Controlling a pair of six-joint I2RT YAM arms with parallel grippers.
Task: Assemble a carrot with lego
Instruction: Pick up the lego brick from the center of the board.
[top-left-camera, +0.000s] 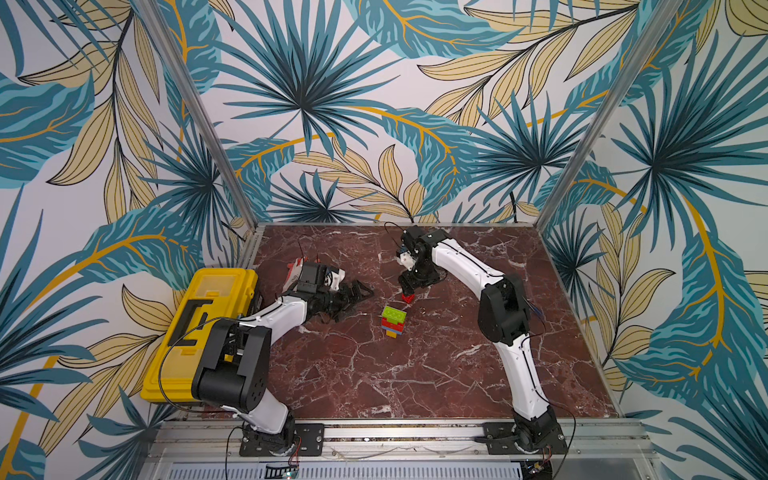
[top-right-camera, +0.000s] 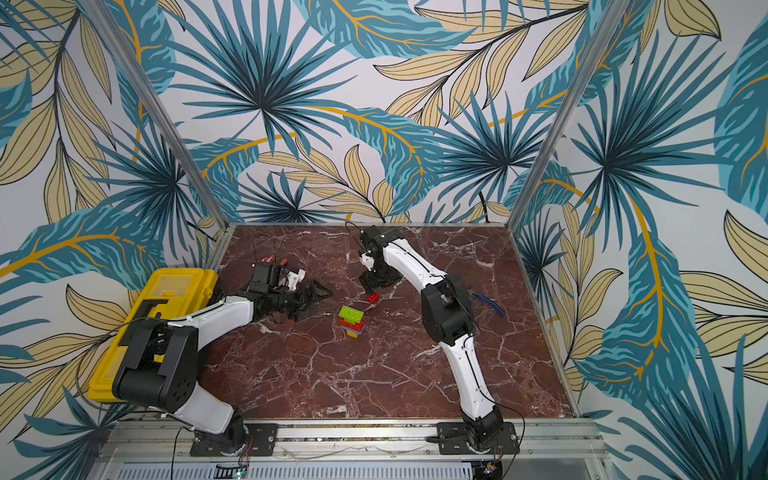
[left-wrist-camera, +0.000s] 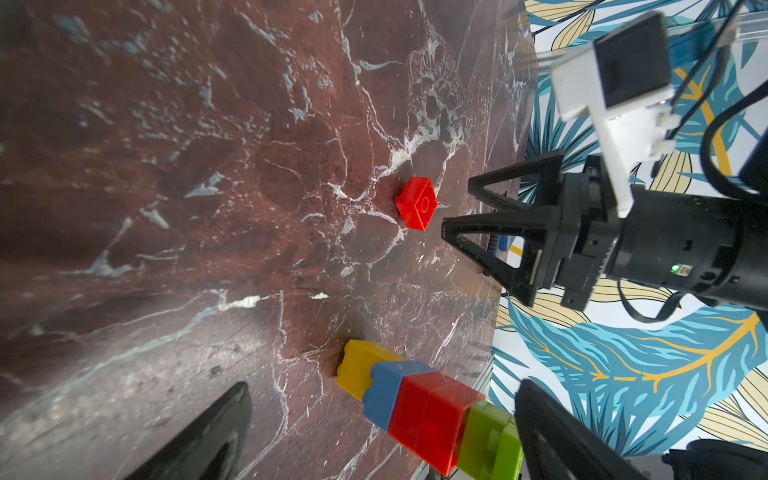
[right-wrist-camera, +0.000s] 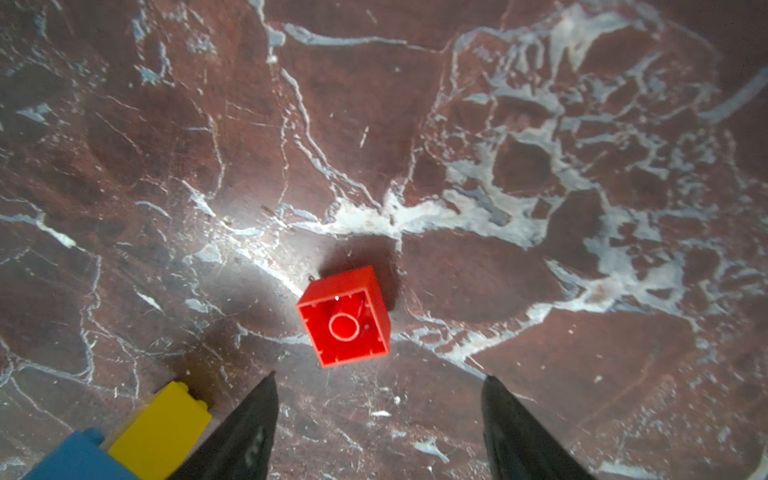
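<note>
Right jaws hang parted over red brick (right-wrist-camera: 344, 318).

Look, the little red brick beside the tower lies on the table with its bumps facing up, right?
Not quite. The little red brick does lie on the table beside the tower, but its hollow underside faces up, not its bumps. The right wrist view shows it.

A loose red brick (left-wrist-camera: 417, 202) lies on the marble table (left-wrist-camera: 208, 166), hollow side showing. The right end effector (left-wrist-camera: 456, 205) hangs just beside it, jaws apart, not touching. Nearby, the carrot (left-wrist-camera: 415, 407) stacks yellow, blue, red, green.
</note>
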